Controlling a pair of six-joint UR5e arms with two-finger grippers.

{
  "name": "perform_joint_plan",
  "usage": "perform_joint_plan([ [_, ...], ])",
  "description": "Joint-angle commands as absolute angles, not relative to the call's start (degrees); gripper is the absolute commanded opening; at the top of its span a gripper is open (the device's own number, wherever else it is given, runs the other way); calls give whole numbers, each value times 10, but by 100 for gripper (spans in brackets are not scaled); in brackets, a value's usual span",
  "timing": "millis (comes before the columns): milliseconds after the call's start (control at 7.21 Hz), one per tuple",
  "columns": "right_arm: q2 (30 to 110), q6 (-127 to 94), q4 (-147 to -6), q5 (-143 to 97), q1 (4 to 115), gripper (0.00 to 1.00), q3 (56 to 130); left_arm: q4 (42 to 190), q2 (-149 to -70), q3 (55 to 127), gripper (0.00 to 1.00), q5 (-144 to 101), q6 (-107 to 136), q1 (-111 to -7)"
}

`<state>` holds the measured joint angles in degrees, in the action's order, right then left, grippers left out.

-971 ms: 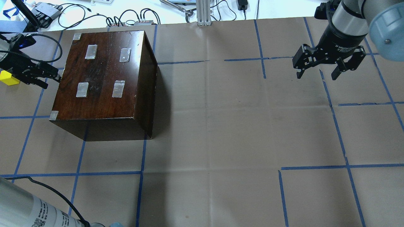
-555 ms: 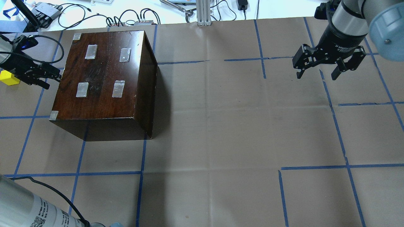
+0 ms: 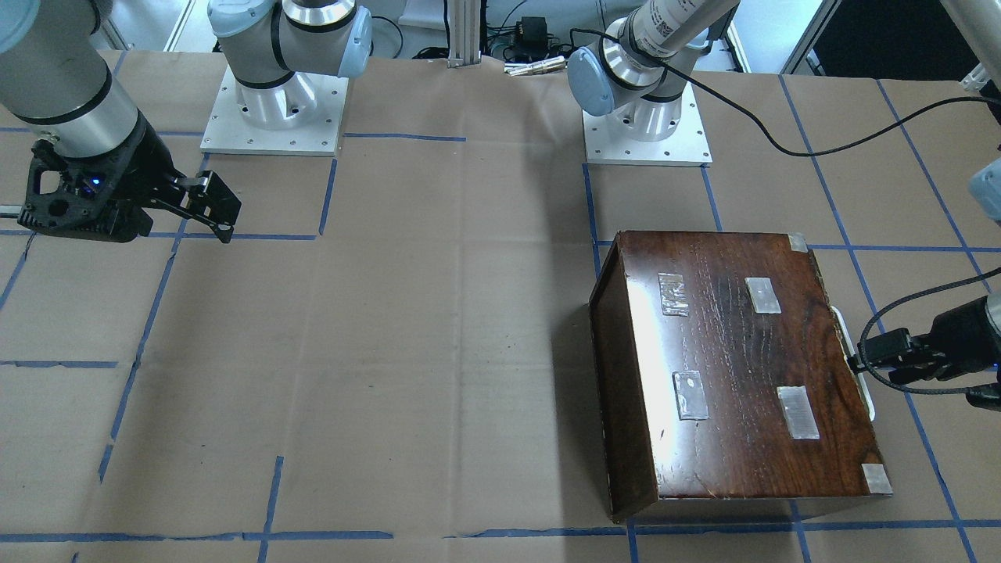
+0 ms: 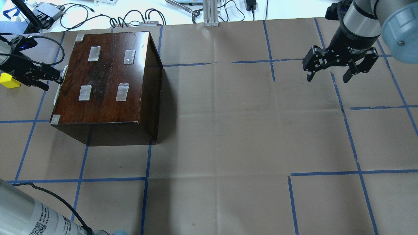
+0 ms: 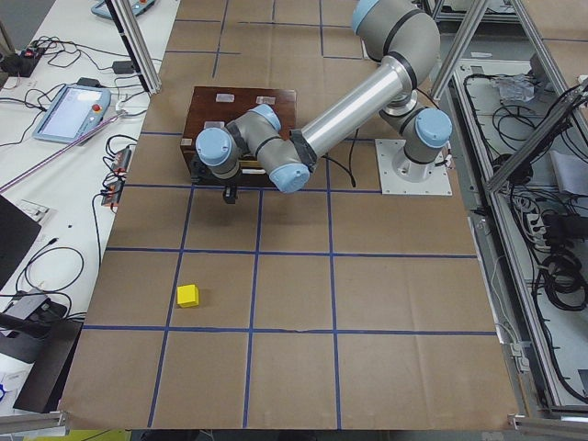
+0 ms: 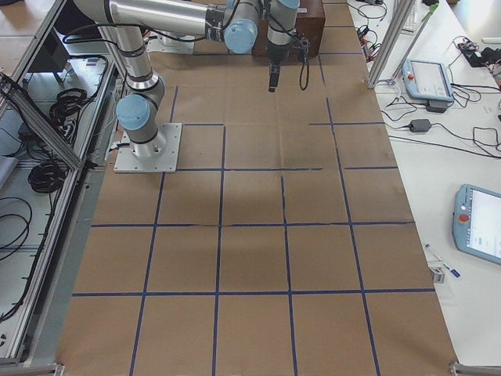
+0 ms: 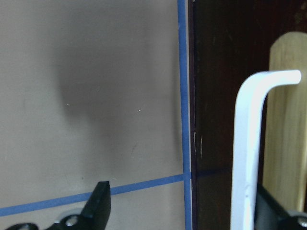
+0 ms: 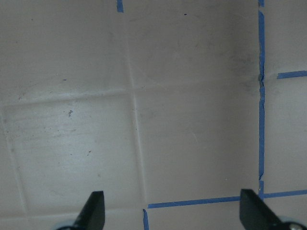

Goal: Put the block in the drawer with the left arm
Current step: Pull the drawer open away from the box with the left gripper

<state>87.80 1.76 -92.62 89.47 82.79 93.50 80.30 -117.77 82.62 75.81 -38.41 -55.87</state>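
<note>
Your left hand (image 4: 52, 82), spread wide and hooking the white handle (image 7: 247, 143), is just starting to ease the drawer (image 7: 283, 124) out; block (image 4: 9, 81) untouched

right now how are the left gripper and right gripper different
The left gripper is at the cabinet's drawer side, with the white handle between its fingers; the right gripper hangs over bare table paper, far from the cabinet. The left gripper's wrist trails a black cable; the right gripper's does too. Both are black and open, and neither holds the block.
</note>
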Motion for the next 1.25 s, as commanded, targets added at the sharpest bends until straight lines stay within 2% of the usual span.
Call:
perform_joint_plan([
  [0,878,18,-926,895,828,100,934,802,-1184,819,98,760,-385,-554],
  [1109,878,18,-926,895,828,100,935,803,-1198,795,99,763,-427,-506],
])
